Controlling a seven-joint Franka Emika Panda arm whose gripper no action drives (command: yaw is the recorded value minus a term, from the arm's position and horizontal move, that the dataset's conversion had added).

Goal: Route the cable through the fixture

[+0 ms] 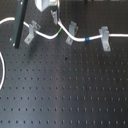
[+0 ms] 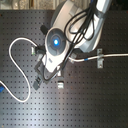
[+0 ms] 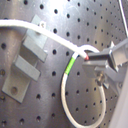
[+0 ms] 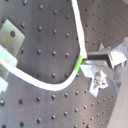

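The white cable (image 1: 45, 36) runs across the black pegboard from the first exterior view's left to its right edge. Its green band (image 1: 59, 32) sits just below my gripper (image 1: 54, 22), and its blue band (image 1: 87, 38) lies further right. In both wrist views my gripper (image 3: 90, 57) (image 4: 86, 61) is shut on the cable at the red band. The fixture is three grey metal clips (image 1: 32, 30) (image 1: 72, 32) (image 1: 105, 38). The cable passes the left clip (image 3: 31, 47) and reaches the right clip (image 2: 100, 59).
A black part of my arm (image 1: 20, 25) leans at the first exterior view's left. The cable's slack forms a wide loop (image 2: 12, 65) on the second exterior view's left. The arm's body (image 2: 62, 40) hides the board's middle there. Another clip (image 2: 61, 85) shows below it.
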